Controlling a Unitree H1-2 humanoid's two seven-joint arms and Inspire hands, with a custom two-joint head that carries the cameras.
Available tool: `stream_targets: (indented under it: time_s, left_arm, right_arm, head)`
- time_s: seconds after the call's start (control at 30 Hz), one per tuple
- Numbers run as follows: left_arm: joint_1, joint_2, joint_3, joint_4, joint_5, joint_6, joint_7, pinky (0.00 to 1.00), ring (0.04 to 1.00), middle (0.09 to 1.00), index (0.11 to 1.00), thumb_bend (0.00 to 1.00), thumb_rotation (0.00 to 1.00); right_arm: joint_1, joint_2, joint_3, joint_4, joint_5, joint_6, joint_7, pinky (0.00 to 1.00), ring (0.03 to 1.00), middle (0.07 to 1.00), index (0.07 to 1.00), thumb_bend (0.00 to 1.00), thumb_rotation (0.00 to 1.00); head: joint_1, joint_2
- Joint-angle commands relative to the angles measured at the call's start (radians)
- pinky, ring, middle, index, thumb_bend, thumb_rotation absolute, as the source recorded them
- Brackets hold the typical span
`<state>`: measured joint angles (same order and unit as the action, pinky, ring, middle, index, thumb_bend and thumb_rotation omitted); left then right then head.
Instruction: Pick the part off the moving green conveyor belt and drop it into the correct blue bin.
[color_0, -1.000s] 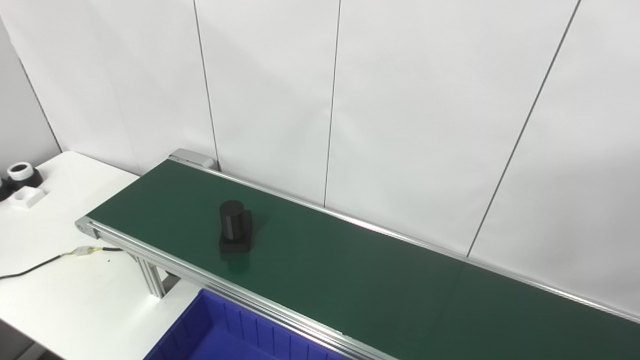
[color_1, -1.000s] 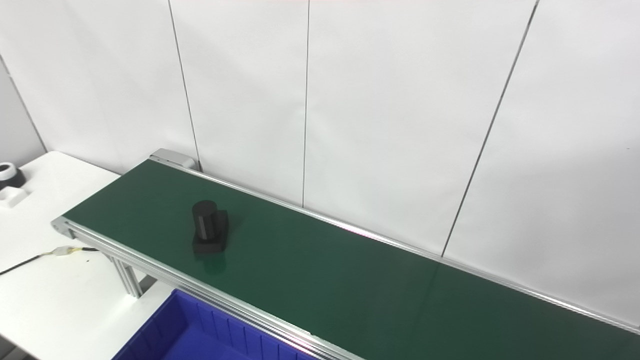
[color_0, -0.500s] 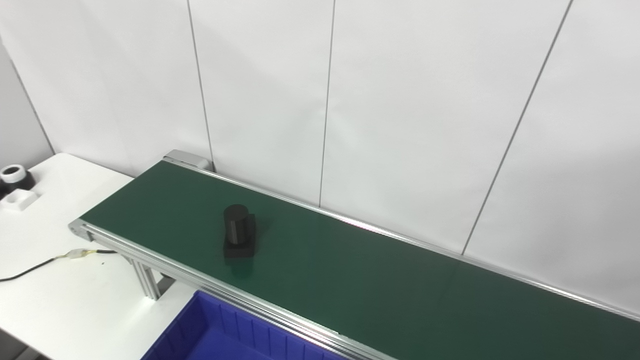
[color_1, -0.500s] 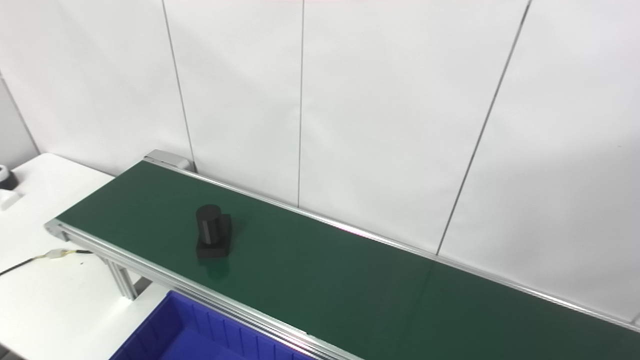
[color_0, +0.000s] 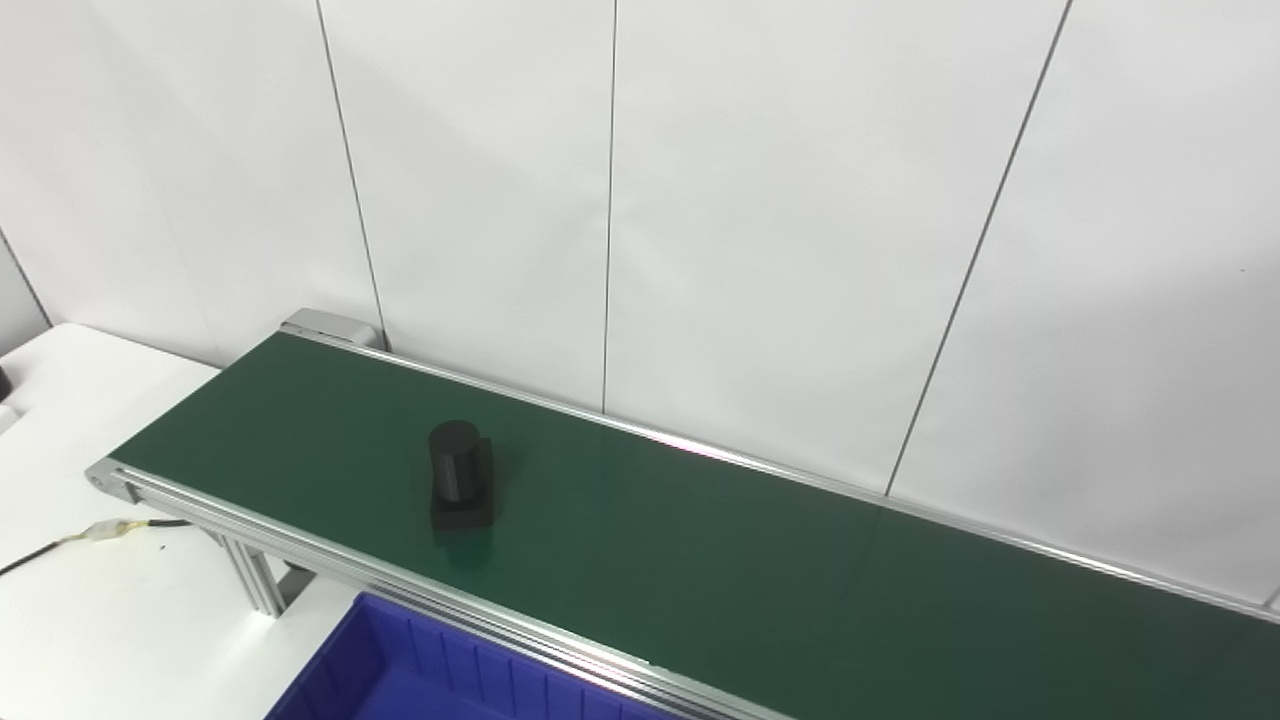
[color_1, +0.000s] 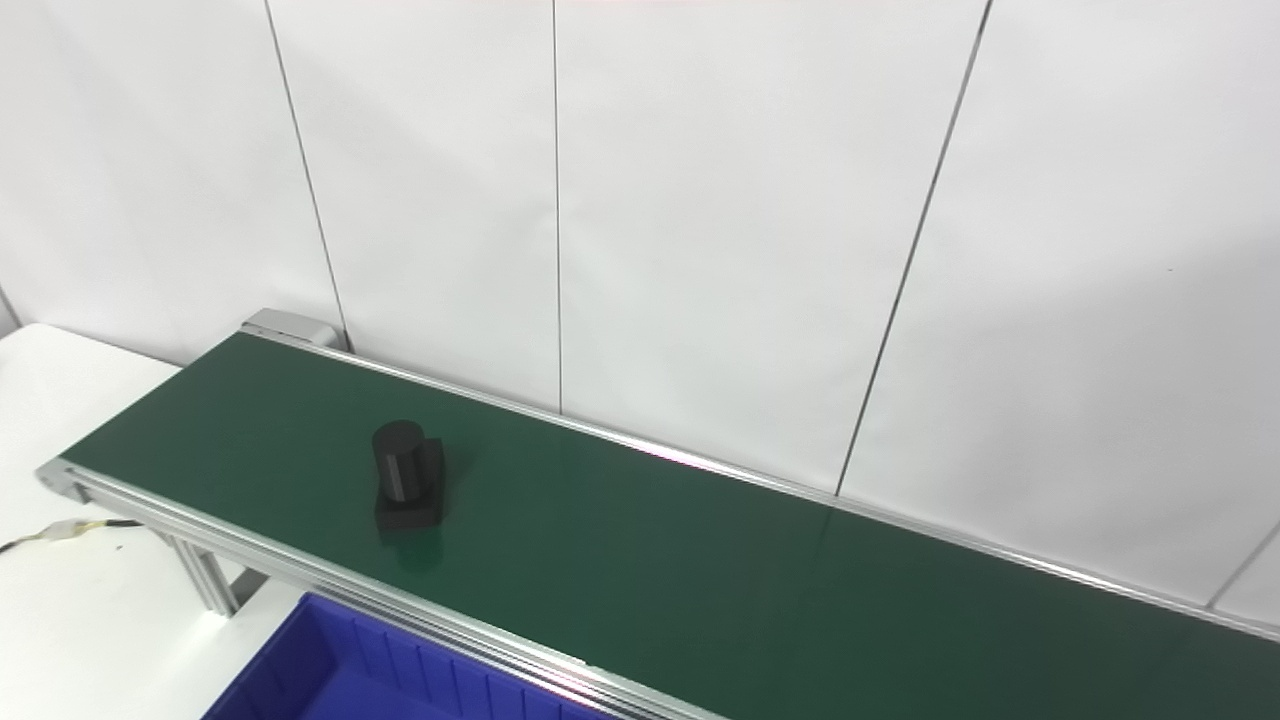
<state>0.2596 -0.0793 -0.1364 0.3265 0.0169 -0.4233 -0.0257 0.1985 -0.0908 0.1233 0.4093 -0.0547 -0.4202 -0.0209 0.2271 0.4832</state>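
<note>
A black part (color_0: 459, 486), an upright cylinder on a square base, stands on the green conveyor belt (color_0: 760, 570) toward its left end. The same black part (color_1: 406, 484) shows in the right eye view. Below the belt's near rail lies a blue bin (color_0: 420, 675), cut off by the bottom edge. Neither hand is in view in either picture.
The belt runs diagonally from upper left to lower right between aluminium rails (color_0: 330, 555). A white table (color_0: 90, 610) at the left carries a cable with a connector (color_0: 100, 533). White wall panels (color_0: 700, 200) stand close behind the belt.
The whole picture has shifted left, so the camera has turned to the right. The black part has travelled a little to the right along the belt. No hand has come into view.
</note>
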Motion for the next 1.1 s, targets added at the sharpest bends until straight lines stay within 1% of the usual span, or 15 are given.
stream_targets:
  time_s: [0.0, 0.27, 0.47, 0.83, 1.07]
  left_arm:
    - [0.000, 0.001, -0.003, -0.027, -0.007, -0.014, -0.016, 0.61, 0.651, 0.697, 0.721, 0.77, 0.00]
    - [0.002, 0.009, 0.000, -0.033, -0.011, -0.009, -0.015, 0.63, 0.670, 0.714, 0.739, 0.73, 0.00]
    - [0.004, 0.008, -0.001, -0.041, -0.012, -0.004, -0.019, 0.64, 0.673, 0.712, 0.739, 0.72, 0.00]
    - [0.010, 0.005, -0.005, -0.055, -0.001, -0.001, -0.018, 0.63, 0.667, 0.708, 0.733, 0.72, 0.00]
    - [0.009, 0.001, -0.005, -0.063, -0.001, 0.005, -0.018, 0.64, 0.673, 0.713, 0.735, 0.72, 0.00]
  right_arm:
    - [0.000, 0.011, 0.000, -0.035, 0.003, -0.050, -0.012, 0.61, 0.704, 0.771, 0.801, 0.64, 0.00]
    - [0.003, 0.017, 0.000, -0.042, 0.008, -0.050, -0.011, 0.63, 0.708, 0.767, 0.799, 0.67, 0.00]
    - [0.005, 0.017, -0.002, -0.043, 0.012, -0.050, -0.008, 0.62, 0.702, 0.762, 0.796, 0.67, 0.00]
    - [0.006, 0.013, -0.002, -0.045, 0.008, -0.050, -0.007, 0.62, 0.703, 0.766, 0.800, 0.67, 0.00]
    - [0.008, 0.013, -0.001, -0.056, 0.011, -0.050, -0.002, 0.63, 0.709, 0.773, 0.801, 0.66, 0.00]
  head:
    - [-0.002, 0.002]
    - [-0.013, 0.010]
    - [-0.012, 0.011]
    - [-0.003, 0.013]
    - [-0.007, 0.027]
